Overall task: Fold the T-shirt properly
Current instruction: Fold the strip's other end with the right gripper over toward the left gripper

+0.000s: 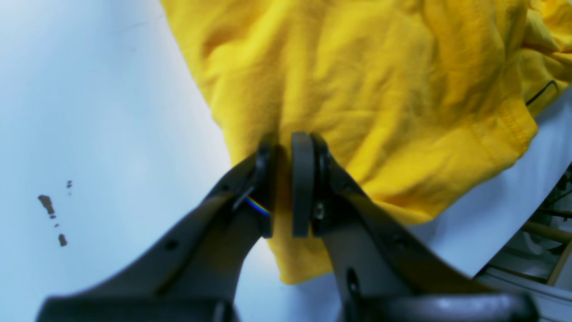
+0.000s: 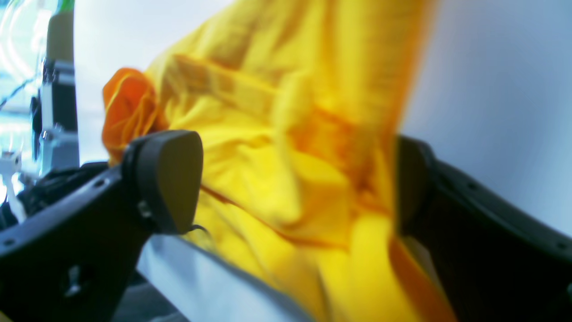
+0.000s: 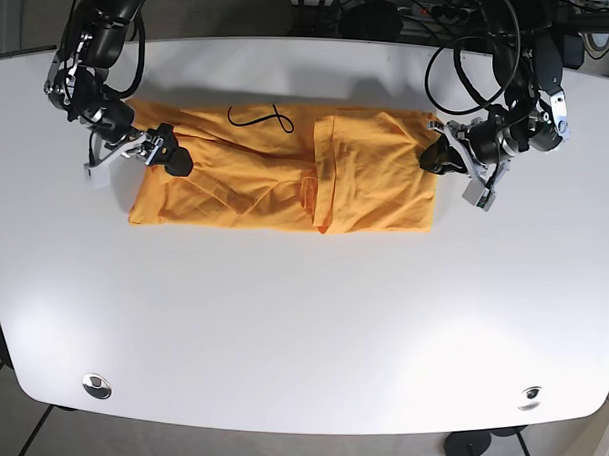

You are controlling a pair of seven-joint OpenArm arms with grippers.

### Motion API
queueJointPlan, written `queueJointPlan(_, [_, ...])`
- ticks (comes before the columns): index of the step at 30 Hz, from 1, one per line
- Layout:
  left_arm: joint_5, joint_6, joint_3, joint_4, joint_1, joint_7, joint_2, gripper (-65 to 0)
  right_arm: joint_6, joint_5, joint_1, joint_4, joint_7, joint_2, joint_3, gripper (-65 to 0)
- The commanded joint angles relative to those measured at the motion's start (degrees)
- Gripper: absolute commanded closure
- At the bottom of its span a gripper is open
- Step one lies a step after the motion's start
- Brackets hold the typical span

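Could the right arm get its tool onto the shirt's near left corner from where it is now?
Probably yes. The right tool is open at the T-shirt's far left edge, cloth between its fingers, and only flat cloth and bare table lie toward that corner. The left tool is clamped on the opposite edge.

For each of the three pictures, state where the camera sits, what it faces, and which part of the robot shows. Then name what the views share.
Left wrist: on the left arm, facing along its gripper, shut on the shirt.
Right wrist: on the right arm, facing its open gripper around bunched shirt.
Base: overhead, facing down on the table; both arms show.
Shared: all three show the shirt.
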Motion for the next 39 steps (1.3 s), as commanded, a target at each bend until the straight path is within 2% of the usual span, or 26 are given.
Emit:
queueJointPlan(1, [-1.04, -0.45, -0.19, 0.86, -0.50, -0.92, -0.64, -4.2, -0.66, -1.54, 1.32, 0.01, -0.02, -0.05, 0.20, -57.5])
queueJointPlan(3, [-1.04, -0.45, -0.19, 1.04, 0.46, -0.92, -0.64, -4.2, -0.66, -1.54, 2.11, -0.17, 0.15, -0.13, 0.02, -57.2])
queueJointPlan(5, [-1.04, -0.45, -0.19, 1.21, 0.99, -0.92, -0.64, -4.2, -0.75, -1.54, 3.60, -1.66, -0.02, -0.13, -0.16, -47.6])
queueJointPlan(6, [-1.04, -0.45, -0.19, 1.21, 0.99, -0.92, -0.56, -4.2, -0.75, -1.54, 3.87, -2.28, -0.02, -0.13, -0.16, -40.3])
queueJointPlan(7, [-1.04, -0.45, -0.19, 0.95, 0.99, -0.92, -0.56, -4.2, -0.75, -1.54, 4.39, -3.07, -0.02, -0.05, -0.16, -27.9])
queueJointPlan(10, [-1.04, -0.45, -0.19, 1.04, 0.90, -0.92, -0.38, -4.2, -0.75, -1.71, 4.48, -3.25, 0.06, -0.05, -0.33, -3.5])
queueJointPlan(13, [-1.04, -0.45, -0.01, 0.86, 0.73, -0.92, -0.29, -4.2, -0.75, -5.32, 5.10, -0.35, 0.06, -0.05, -0.33, -2.2])
queueJointPlan(16, [-0.96, -0.45, 0.25, 0.77, 0.64, -0.92, -0.20, -4.2, -0.75, -9.27, 4.92, 8.27, -0.37, -0.66, -0.33, -2.1])
queueJointPlan(19, [-0.69, -0.45, 0.25, 0.77, 0.64, -0.92, 1.29, -4.2, -0.75, -12.88, 4.83, 17.50, -3.01, -2.86, -2.09, -2.1])
queueJointPlan(21, [1.51, -0.45, 0.34, 1.13, 0.55, -0.92, 2.26, -4.2, -0.75, -14.46, 4.83, 23.22, -4.42, -3.47, -4.46, -2.1])
queueJointPlan(24, [6.69, -0.45, 2.45, 0.77, -0.85, -0.92, 4.28, -4.2, -0.75, -14.81, 4.83, 29.90, -5.65, -6.29, -10.00, -2.1])
queueJointPlan(29, [11.09, -0.45, 4.21, 0.77, -1.38, -0.92, 6.74, -4.2, -0.75, -14.81, 6.33, 30.95, -5.74, -10.68, -16.77, -2.1])
queueJointPlan(32, [11.09, -0.45, 4.21, 0.77, -1.38, -0.92, 7.00, -4.2, -0.57, -14.90, 7.82, 30.95, -5.74, -14.37, -20.11, -2.1])
queueJointPlan(37, [11.09, -0.45, 4.21, 0.69, -1.38, -0.92, 6.92, -4.2, -0.57, -15.16, 10.02, 30.16, -5.56, -16.92, -24.07, -2.1])
queueJointPlan(39, [11.09, -0.45, 4.21, 0.69, -1.38, -0.92, 6.65, -4.2, -0.57, -18.68, 10.28, 28.05, -5.30, -18.07, -27.32, -2.1])
